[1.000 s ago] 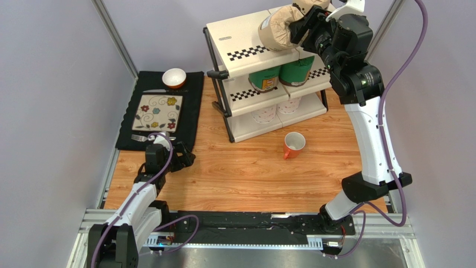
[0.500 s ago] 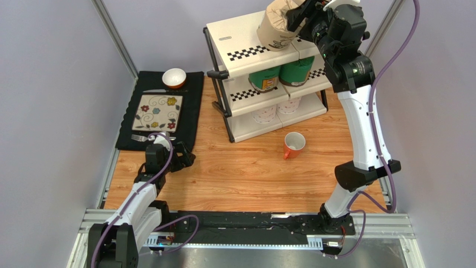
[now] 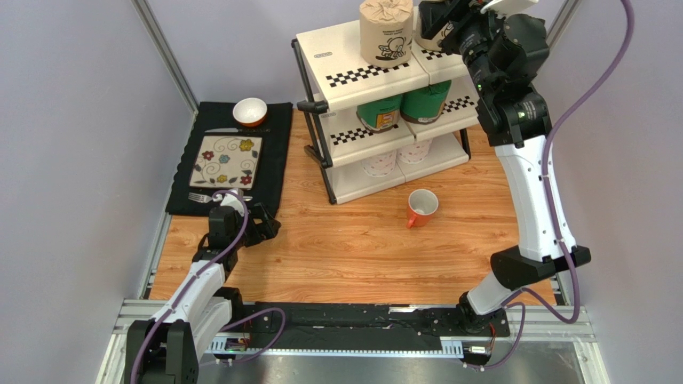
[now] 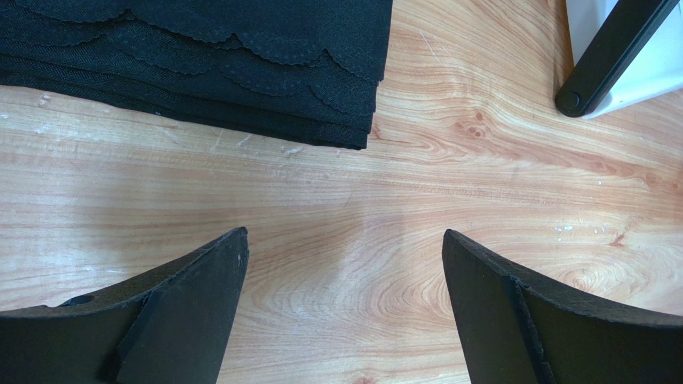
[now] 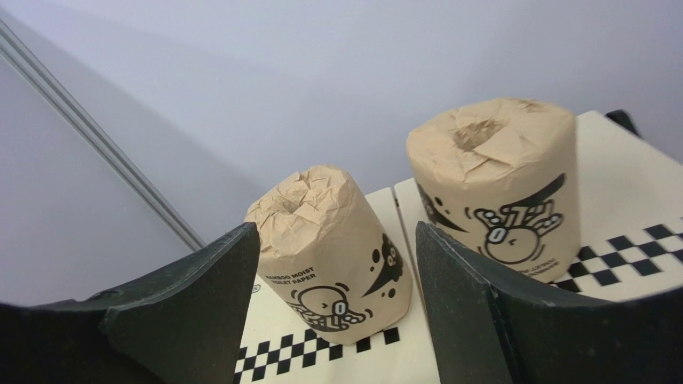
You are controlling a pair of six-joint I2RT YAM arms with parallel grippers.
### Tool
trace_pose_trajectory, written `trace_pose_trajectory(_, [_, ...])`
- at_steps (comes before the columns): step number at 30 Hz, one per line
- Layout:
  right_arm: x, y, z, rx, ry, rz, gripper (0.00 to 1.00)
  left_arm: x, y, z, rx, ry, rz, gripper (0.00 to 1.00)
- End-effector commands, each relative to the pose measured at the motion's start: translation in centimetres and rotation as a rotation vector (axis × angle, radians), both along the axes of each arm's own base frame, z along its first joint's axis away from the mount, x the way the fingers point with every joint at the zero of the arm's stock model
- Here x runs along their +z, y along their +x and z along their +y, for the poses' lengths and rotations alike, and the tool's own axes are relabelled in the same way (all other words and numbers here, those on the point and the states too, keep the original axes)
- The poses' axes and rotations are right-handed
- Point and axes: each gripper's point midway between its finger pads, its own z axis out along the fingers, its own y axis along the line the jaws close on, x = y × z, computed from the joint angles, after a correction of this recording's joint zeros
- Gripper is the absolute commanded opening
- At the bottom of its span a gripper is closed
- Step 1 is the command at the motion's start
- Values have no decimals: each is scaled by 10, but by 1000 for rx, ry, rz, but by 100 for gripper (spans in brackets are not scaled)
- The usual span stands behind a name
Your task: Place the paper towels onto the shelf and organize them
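The shelf (image 3: pixel 353 60) stands at the back of the table. One brown toilet paper roll (image 3: pixel 385 32) stands upright on the left panel of its top tier. My right gripper (image 3: pixel 435 20) is open just right of it. In the right wrist view this roll (image 5: pixel 333 256) stands free beyond my open right gripper (image 5: pixel 337 232), with gaps on both sides. A second brown roll (image 5: pixel 501 188) stands on the right panel. Two green rolls (image 3: pixel 378 112) (image 3: pixel 425 100) sit on the middle tier, two white rolls (image 3: pixel 378 166) (image 3: pixel 414 152) on the bottom. My left gripper (image 3: pixel 260 224) is open and empty over the wood (image 4: pixel 345 264).
An orange mug (image 3: pixel 422 206) lies in front of the shelf. A black placemat (image 3: pixel 272 152) with a floral plate (image 3: pixel 227 160), a bowl (image 3: pixel 250 111) and a fork (image 3: pixel 208 197) lies at the left. The left wrist view shows the placemat's edge (image 4: pixel 200 64) and a shelf foot (image 4: pixel 609 56).
My right gripper carried the tilted brown roll up over the top tier, set it upright on the left panel and let go. The left arm has not moved.
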Motion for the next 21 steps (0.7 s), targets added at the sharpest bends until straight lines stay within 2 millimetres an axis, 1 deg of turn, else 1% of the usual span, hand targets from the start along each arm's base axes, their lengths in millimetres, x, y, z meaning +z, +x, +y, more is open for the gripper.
trace_pose_trajectory(1, [34,-24,-59,-169,19,-110,76,12,9,0,1,-8,-46,99])
trace_pose_trajectory(2, [29,-20,-70,-195,28,-94,76,12,8,-1,-1,-9,-46,99])
trace_pose_trajectory(3, [23,-15,-79,-194,77,-70,76,12,8,-1,-2,-9,-46,99])
trace_pose_trajectory(4, [14,-6,-103,-247,93,-45,76,12,8,-1,-2,-10,-46,99])
trace_pose_trajectory(6, [2,4,-119,-265,116,-7,76,13,9,-1,-1,-9,-48,99])
trace_pose_trajectory(7, [-5,13,-135,-303,118,9,76,14,10,-1,-1,-9,-51,99])
trace_pose_trajectory(8, [-10,19,-142,-319,117,20,76,14,10,0,1,-8,-51,99])
trace_pose_trajectory(9, [-12,23,-141,-304,115,28,76,15,10,-1,-1,-9,-54,99])
trace_pose_trajectory(10, [-14,27,-155,-330,112,34,76,15,10,0,1,-8,-57,99])
trace_pose_trajectory(11, [-20,38,-163,-344,108,52,76,15,10,0,0,-8,-57,99])
trace_pose_trajectory(12, [-18,41,-164,-336,89,49,76,15,10,-1,-1,-9,-57,99])
trace_pose_trajectory(13, [-21,47,-168,-339,81,56,76,13,10,-1,-2,-10,-52,99])
trace_pose_trajectory(14, [-20,58,-168,-340,65,52,76,14,10,-1,-3,-11,-54,99])
trace_pose_trajectory(17, [-23,75,-164,-310,-10,53,77,13,10,-2,-5,-14,-49,99])
trace_pose_trajectory(18, [-25,86,-164,-305,-26,53,77,13,10,-2,-8,-15,-47,99])
trace_pose_trajectory(20, [-29,94,-161,-284,-67,49,77,14,10,-2,-7,-14,-52,99])
trace_pose_trajectory(21, [-40,100,-158,-257,-88,64,78,13,10,-2,-6,-13,-49,99])
